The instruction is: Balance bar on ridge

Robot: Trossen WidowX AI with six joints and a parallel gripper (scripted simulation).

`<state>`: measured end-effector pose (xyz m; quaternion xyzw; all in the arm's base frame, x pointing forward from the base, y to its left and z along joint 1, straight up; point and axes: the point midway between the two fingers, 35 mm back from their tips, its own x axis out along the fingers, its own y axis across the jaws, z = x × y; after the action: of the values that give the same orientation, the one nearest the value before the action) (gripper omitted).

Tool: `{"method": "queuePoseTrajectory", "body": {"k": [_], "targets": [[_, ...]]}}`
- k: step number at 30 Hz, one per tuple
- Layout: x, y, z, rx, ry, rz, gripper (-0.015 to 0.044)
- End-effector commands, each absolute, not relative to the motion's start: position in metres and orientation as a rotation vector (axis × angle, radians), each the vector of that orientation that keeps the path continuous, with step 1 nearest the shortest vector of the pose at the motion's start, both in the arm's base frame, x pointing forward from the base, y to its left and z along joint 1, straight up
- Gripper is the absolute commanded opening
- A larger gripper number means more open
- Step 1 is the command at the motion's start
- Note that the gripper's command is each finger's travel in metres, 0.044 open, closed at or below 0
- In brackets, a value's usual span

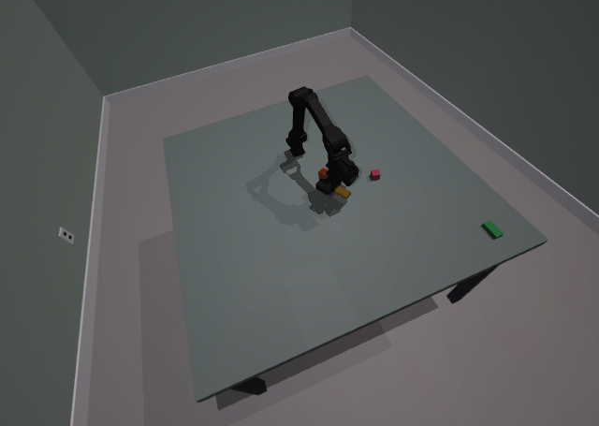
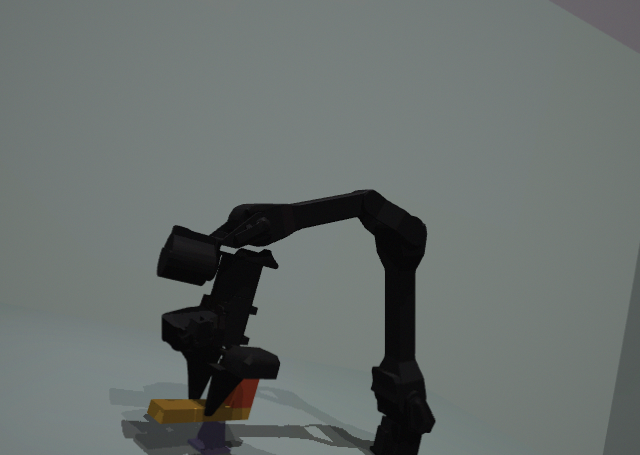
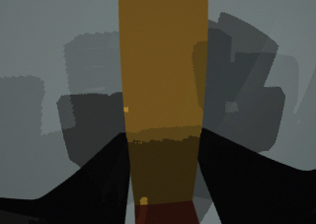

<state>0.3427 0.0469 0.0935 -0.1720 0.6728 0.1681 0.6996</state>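
One claw (image 1: pixel 333 185) (image 2: pixel 200 407) (image 3: pixel 162 139) of ours, clenched on the amber bar (image 1: pixel 343 192) (image 2: pixel 178 410) (image 3: pixel 164 66), our bar above the purple ridge (image 2: pixel 210 436), one orange-red block (image 1: pixel 323 173) (image 2: pixel 248 392) (image 3: pixel 167 213) at its arm-side end.

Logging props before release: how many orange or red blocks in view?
2. The orange block sits on the bar's arm-side end; the red cube stands apart on the table. Others may be hidden.
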Motion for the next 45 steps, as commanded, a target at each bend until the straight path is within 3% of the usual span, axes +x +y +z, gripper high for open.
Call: {"method": "queuePoseTrajectory", "body": {"k": [1,45], "targets": [[0.342,0.0471,0.0892,-0.381,1.506,0.376,0.0],[0.3426,0.0471,0.0934,-0.383,1.5,0.375,0.0]]}}
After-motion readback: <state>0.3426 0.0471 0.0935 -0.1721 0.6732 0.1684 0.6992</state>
